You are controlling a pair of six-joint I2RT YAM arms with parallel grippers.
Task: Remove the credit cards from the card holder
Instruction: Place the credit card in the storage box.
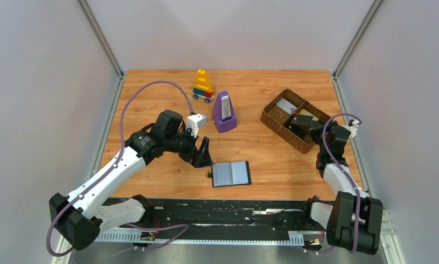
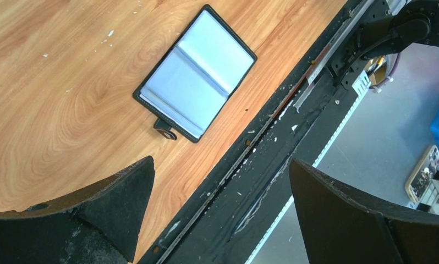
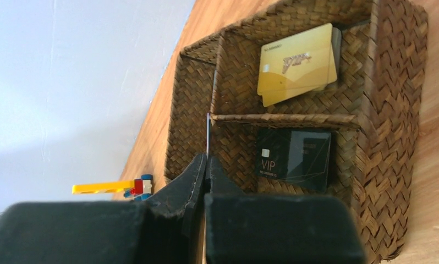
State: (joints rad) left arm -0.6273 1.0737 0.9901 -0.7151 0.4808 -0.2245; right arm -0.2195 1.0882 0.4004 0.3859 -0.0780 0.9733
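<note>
Several credit cards (image 3: pixel 297 69) sit in the woven tray (image 3: pixel 393 110); your card holder (image 1: pixel 231 174) lies open on the bench (image 1: pixel 261 148), looking emptied. Right tool (image 3: pixel 206 158) is clamped, seemingly on a thin card (image 3: pixel 208 132); left tool (image 2: pixel 220 162) gapes empty.

Robot lab: white-panelled test enclosure (image 1: pixel 41 66)

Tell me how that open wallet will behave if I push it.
Lying flat on the smooth table, the wallet probably slides rather than tips. Its middle fold suggests lifting one edge would flop it shut. Its glossy panels look slippery.
</note>
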